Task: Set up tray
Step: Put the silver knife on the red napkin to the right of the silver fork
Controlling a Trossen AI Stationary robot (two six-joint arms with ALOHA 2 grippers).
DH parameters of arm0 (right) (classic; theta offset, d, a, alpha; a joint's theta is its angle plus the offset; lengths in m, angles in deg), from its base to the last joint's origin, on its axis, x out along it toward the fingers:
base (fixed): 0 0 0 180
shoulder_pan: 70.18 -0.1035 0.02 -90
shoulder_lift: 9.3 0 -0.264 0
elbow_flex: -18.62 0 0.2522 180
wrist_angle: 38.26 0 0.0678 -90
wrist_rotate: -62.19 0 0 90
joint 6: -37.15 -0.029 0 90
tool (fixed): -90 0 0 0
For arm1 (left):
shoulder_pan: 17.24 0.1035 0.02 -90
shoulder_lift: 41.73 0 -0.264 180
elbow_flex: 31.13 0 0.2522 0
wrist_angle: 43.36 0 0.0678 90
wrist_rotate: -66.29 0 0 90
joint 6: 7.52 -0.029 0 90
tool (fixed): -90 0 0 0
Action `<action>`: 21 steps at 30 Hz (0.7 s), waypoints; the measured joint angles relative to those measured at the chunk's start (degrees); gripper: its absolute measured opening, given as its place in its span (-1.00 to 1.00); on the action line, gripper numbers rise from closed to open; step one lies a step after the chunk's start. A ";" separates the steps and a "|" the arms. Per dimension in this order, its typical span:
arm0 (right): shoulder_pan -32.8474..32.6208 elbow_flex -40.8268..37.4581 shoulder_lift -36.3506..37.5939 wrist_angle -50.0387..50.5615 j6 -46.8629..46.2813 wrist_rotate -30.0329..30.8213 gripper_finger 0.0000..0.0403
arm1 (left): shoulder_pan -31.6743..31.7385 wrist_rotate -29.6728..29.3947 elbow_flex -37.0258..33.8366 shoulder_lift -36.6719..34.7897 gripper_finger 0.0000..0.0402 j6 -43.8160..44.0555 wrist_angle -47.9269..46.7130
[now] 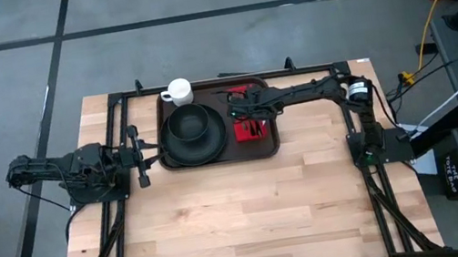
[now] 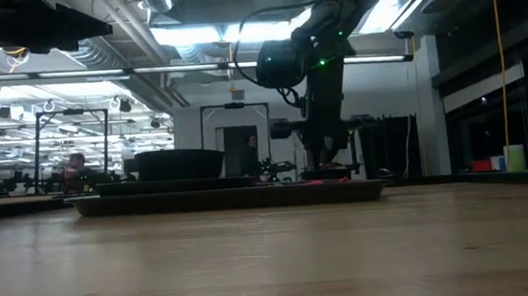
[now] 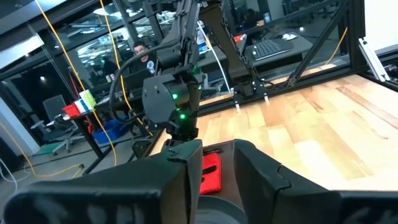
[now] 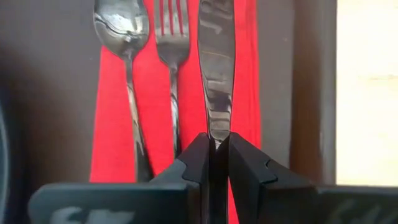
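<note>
Large dark brown rectangular plastic tray [image 1: 279, 143] sits at the table's far edge, centre. On it: round black plate [image 1: 168, 153] carrying a black bowl [image 1: 190, 123], a white mug [image 1: 177, 91] at the far rim, and a red napkin [image 4: 244, 74] on the right side.

Right gripper [image 4: 217, 146] is over the napkin, fingers pressed onto the handle of a silver table knife [image 4: 216, 62]. A silver fork [image 4: 171, 43] and a silver spoon [image 4: 124, 37] lie just beside it.

Step in hand, judged: laying the knife as the last piece of cutlery. Next move calls for letting go and lifting straight up without dragging the knife or napkin.

Left gripper [image 1: 138, 157] waits beside the tray's left rim, fingers spread
</note>
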 joint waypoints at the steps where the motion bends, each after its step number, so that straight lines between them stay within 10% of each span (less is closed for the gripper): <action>1: 0.03 0.00 -0.12 -0.24 0.00 0.04 -0.76 | 0.00 0.02 0.00 0.01 -0.57 0.00 -0.02; 21: 0.04 -3.91 -0.33 -6.12 -0.09 1.43 -0.76 | 0.00 0.09 0.00 0.00 -0.59 0.02 -0.02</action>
